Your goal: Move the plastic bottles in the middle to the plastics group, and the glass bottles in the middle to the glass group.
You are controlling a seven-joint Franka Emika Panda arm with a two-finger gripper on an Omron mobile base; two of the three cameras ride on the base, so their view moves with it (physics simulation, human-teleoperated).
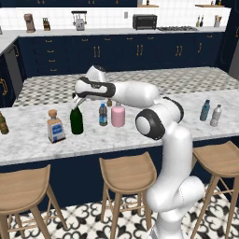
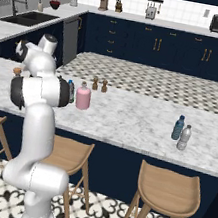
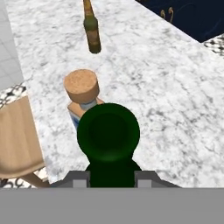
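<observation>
Gripper (image 1: 77,103): clamped on the green wine bottle (image 1: 76,120) at its neck.
Wine bottle: stood at 3 o'clock of the cork-stoppered bottle (image 1: 55,127), close by.
Left: water bottle (image 1: 103,115), pink bottle (image 1: 118,115) waited mid-counter.

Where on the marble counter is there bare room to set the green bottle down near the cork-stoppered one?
Bare marble lies between the cork-stoppered bottle and the amber bottle, and in front of both toward the stools. It is crowded on the other side, where the green bottle, water bottle and pink bottle stand close together.
</observation>
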